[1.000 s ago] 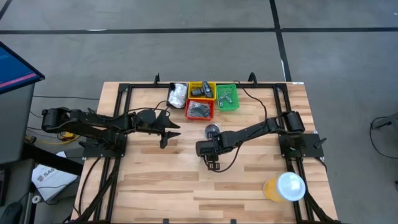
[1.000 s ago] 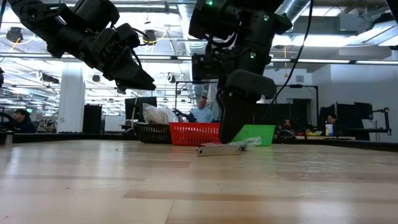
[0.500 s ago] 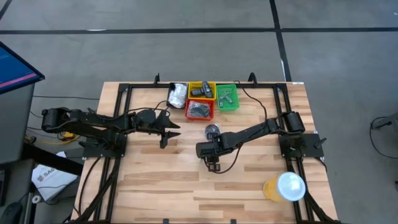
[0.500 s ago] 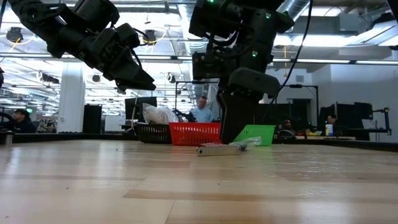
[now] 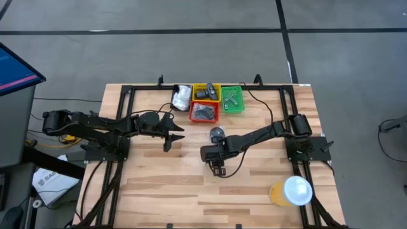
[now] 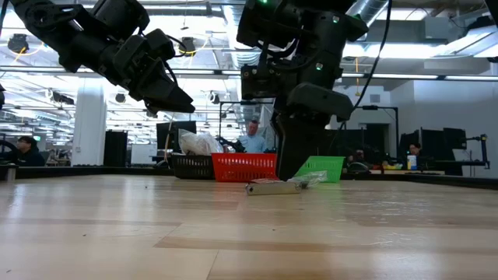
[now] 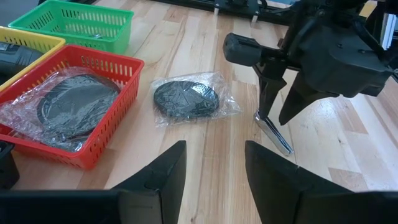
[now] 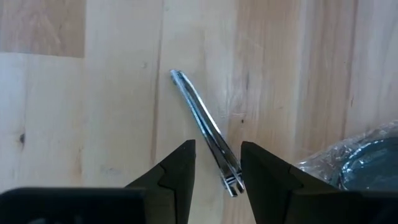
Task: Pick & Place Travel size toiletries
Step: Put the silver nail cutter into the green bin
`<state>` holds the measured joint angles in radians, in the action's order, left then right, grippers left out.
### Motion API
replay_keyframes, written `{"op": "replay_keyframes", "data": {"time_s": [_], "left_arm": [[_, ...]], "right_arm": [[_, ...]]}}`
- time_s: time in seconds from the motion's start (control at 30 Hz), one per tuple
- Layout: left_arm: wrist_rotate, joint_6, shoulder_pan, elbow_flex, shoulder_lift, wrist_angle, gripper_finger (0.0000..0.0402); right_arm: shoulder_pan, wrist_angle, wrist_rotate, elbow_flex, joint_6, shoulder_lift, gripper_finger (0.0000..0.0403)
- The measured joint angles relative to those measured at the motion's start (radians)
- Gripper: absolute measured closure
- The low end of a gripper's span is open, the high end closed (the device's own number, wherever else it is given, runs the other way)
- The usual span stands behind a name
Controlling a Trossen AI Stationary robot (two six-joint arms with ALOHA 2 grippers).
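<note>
Left tool (image 5: 173,135) hangs with fingers apart at nine o'clock; four bins at twelve, red bin (image 7: 93,134) holding one wrapped disc; mid-table, one loose wrapped disc (image 7: 186,99) and one silvery nail clipper lying flat, slanted, under the right tool (image 5: 217,168), fingers apart, its alignment clear only from the wrist.

Orange cup (image 5: 285,191) at table (image 5: 159,191) corner — red, yellow, green bins
</note>
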<state>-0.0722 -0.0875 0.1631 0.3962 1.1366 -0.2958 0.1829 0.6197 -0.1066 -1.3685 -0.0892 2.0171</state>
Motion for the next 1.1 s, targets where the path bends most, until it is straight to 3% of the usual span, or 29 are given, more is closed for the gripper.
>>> {"op": "replay_keyframes", "data": {"time_s": [0.67,1.1], "left_arm": [[0.000,0.000,0.000,0.000,0.000,0.000,0.0247],[0.000,0.000,0.000,0.000,0.000,0.000,0.0247]], "right_arm": [[0.000,-0.004,-0.002,0.001,0.010,0.000,0.0284],[0.000,-0.087,0.001,0.088,0.010,-0.002,0.0284]]}}
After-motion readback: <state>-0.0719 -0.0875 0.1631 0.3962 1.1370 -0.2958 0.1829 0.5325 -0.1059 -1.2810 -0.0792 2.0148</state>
